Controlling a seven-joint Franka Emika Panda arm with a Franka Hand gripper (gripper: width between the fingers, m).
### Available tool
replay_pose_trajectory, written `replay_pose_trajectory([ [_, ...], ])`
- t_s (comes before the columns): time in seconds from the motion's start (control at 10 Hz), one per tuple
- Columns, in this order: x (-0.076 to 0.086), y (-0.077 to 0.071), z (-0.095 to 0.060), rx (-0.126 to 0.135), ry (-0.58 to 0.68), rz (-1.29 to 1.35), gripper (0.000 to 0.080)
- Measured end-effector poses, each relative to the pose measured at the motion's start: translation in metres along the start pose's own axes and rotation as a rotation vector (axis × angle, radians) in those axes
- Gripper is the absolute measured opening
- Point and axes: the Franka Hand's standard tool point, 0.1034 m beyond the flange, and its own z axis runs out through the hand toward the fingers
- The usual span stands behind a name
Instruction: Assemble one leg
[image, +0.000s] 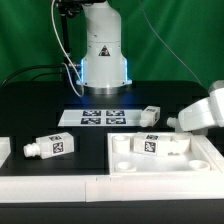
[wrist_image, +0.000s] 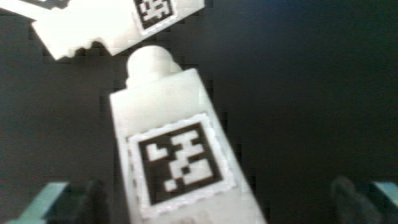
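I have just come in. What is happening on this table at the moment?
A Panda arm is putting furniture together from loose white parts. Its gripper is open, and one leg lies on the black table between the fingers, not yet grasped. In the exterior view, another leg lies on the table at the left, and a third leg rests on the large white panel.

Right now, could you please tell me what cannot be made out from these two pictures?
- Exterior view: the hand is blurred and cut off by the right edge; its fingers are unseen.
- Exterior view: a white part at the left edge is cut off; its kind is unclear.
- Wrist view: the leg between the fingertips runs out of frame, hiding its end.
- Wrist view: another tagged white part is blurred and cropped.
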Motion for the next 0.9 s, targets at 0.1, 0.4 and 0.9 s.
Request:
replay_pose_trajectory([
  [0.1,0.0,0.0,0.0,0.001,0.0,0.001,0.0553],
  [0.4,0.0,0.002,0.001,0.003,-0.001,0.002,0.0285],
  [0.9,-0.043,0.069,-0.05,0.138,0.015,0.032,0.0285],
])
